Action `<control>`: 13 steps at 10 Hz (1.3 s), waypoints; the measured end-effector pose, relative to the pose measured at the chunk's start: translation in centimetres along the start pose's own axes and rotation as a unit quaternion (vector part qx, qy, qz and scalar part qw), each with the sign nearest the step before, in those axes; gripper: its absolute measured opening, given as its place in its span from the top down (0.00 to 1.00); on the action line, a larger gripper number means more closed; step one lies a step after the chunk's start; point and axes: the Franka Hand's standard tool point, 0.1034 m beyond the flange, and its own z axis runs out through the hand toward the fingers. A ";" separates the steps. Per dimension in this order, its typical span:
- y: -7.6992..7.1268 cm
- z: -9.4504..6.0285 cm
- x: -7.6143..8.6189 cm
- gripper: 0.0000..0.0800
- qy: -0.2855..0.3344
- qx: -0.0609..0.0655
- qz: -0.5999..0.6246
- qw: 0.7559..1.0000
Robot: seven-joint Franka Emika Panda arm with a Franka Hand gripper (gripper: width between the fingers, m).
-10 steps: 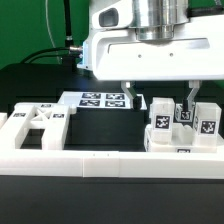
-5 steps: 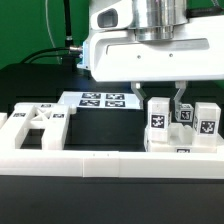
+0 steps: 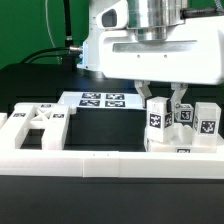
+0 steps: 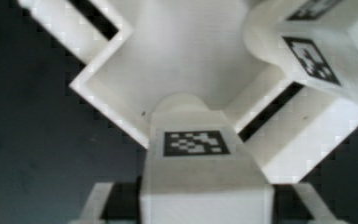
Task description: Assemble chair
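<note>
A second earlier the pincer had hung with its two fingers wide apart over the cluster of parts. By this moment they had come together and stood clamped on a matte white square-ended plastic post, one finger against each side of its upper end. That read as a grasp only just made, with nothing lifted. The post's foot appeared to be down among its neighbours, so the step in hand was probably turning it to screw it into the chair seat. The post stood just behind the long low white border wall, toward that wall's end on the exterior view's right. Another tagged white post stood near it, farther along the wall the same way. The grasped post's long axis looked upright, with its top end between the fingers and its black-and-white tagged face turned toward the wall. In the wrist view the same post filled the middle, its tag plain to read. A flat white ladder-like plastic frame lay behind the wall's other end, well apart from the post, on the black worktop.
</note>
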 end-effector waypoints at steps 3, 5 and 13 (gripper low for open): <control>-0.1 0.1 -0.1 0.64 -0.007 0.006 0.174 0.985; 0.0 0.1 -0.1 0.64 -0.009 0.003 0.250 0.968; -0.3 -0.1 0.1 0.19 -0.002 0.003 -0.052 0.999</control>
